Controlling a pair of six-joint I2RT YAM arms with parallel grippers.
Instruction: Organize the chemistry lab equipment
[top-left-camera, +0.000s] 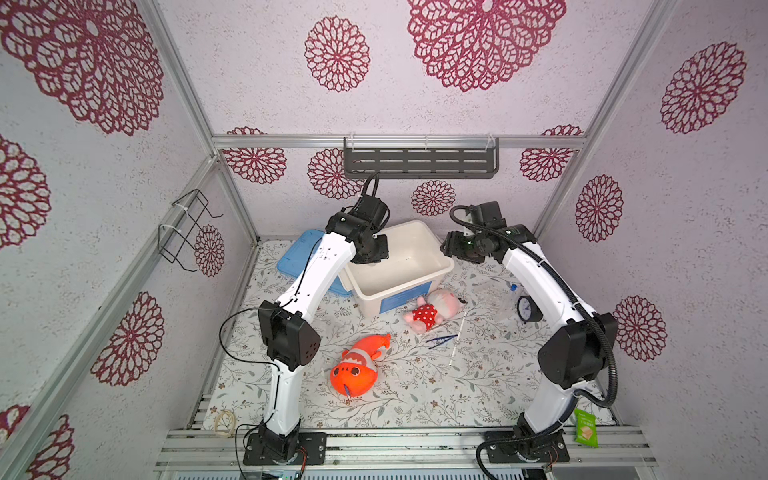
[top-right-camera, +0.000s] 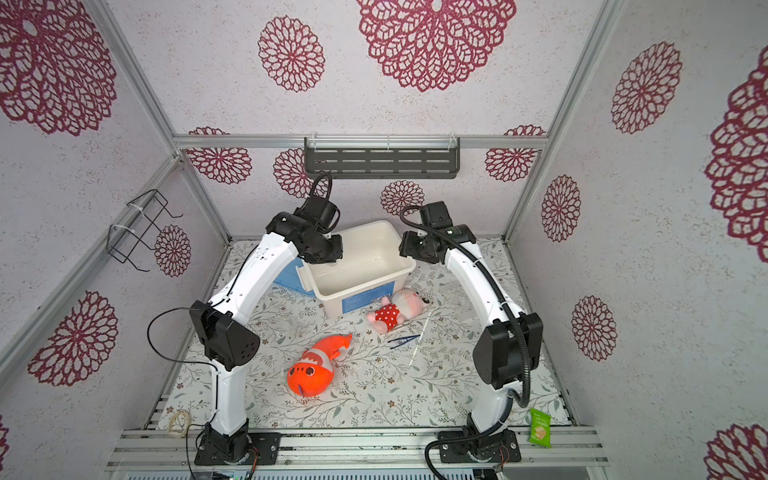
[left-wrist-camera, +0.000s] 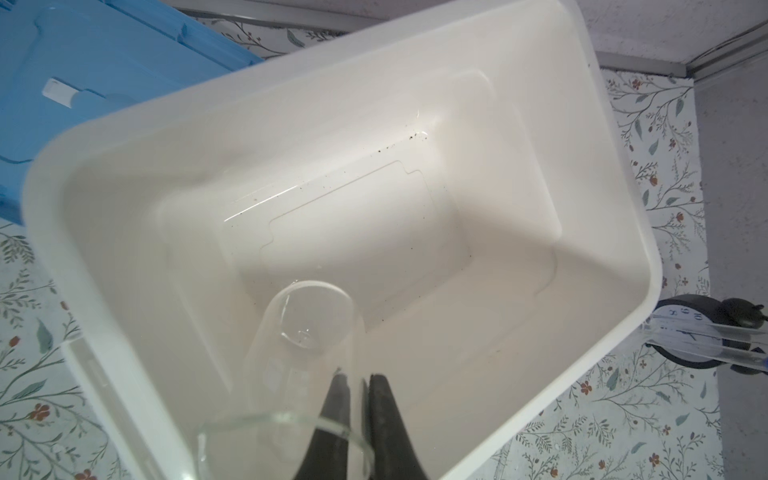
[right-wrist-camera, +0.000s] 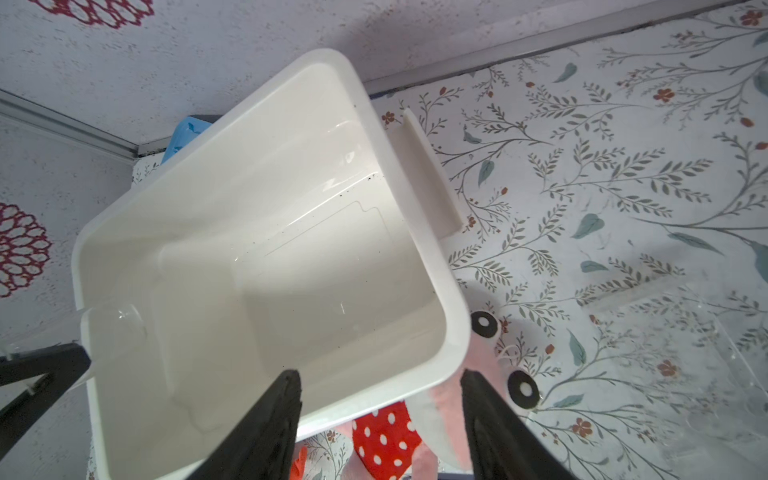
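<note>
Hanging over the left end of the white bin (top-left-camera: 434, 255), the clear round glassware (left-wrist-camera: 303, 332) is being pinched at its rim by the left gripper (left-wrist-camera: 359, 386). Dark specks are lying on the bin's floor. The right gripper (right-wrist-camera: 380, 374) is hovering spread at the bin's right end. A blue lid (top-left-camera: 297, 257) is lying at the bin's left on the floral counter (top-left-camera: 415, 395), inside flower-papered walls. Dark blue tweezers (top-left-camera: 440, 340) are lying just beside a thin white rod (top-left-camera: 457, 340), near the pink doll (top-left-camera: 432, 311). Clear tubes (left-wrist-camera: 702, 334) are lying by a black clock (top-left-camera: 528, 309), blurring into the pattern.
</note>
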